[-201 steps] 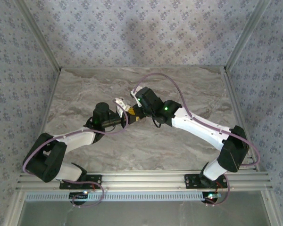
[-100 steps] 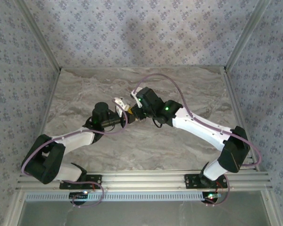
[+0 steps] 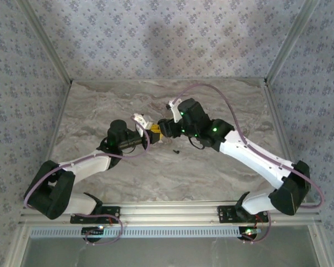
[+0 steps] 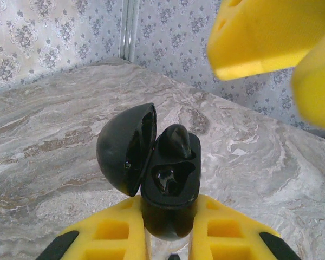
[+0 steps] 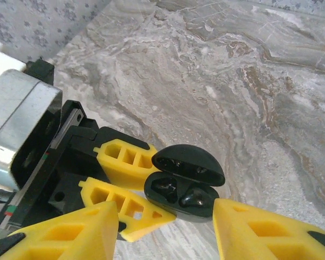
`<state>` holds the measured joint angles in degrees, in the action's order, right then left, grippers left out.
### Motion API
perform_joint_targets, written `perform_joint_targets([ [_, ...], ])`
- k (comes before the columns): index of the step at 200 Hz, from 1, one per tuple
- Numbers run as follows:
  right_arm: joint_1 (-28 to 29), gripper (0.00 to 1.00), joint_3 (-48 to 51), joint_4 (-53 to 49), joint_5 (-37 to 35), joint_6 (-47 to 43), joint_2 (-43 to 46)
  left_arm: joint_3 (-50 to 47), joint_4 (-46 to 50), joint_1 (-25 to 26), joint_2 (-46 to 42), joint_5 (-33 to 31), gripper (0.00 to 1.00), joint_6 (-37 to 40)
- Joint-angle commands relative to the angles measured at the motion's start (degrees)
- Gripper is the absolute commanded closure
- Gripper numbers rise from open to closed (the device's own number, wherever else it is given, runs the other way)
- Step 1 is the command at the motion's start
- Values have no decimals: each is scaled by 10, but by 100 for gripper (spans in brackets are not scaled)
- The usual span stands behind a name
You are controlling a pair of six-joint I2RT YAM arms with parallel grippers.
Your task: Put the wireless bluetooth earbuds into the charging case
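Left wrist view has the left claw (image 4: 170, 223) pinching the open black case (image 4: 170, 184), with one earbud (image 4: 175, 142) perched in its upper well, seemingly not fully seated. Close over it the right claw (image 5: 165, 215) hangs spread. A nudge from those fingers could tip the earbud out or swing the lid shut. A small dark bit (image 3: 176, 151) lies on the grey marbled counter (image 3: 100, 105); patterned walls (image 3: 156, 33) stand round.

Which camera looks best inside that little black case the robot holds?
Left wrist view: the open charging case sits centred, one earbud seated, other slot empty. The right wrist view shows it smaller, low in frame. From above it is too small to make out.
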<state>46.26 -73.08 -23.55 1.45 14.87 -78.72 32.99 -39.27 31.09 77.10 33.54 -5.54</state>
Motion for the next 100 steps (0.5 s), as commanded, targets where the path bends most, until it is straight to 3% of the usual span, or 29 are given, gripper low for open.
perform_joint_targets([
  [1,-21,49,12,-13,47,44,17,10,3,-3,-16,-6,86,21],
  [56,-74,50,-3,-195,83,126,-34,-36,23,-26,-47,-46,86,-17],
  [100,-80,52,-22,-259,112,149,-140,-75,69,-39,-105,-83,86,-34],
])
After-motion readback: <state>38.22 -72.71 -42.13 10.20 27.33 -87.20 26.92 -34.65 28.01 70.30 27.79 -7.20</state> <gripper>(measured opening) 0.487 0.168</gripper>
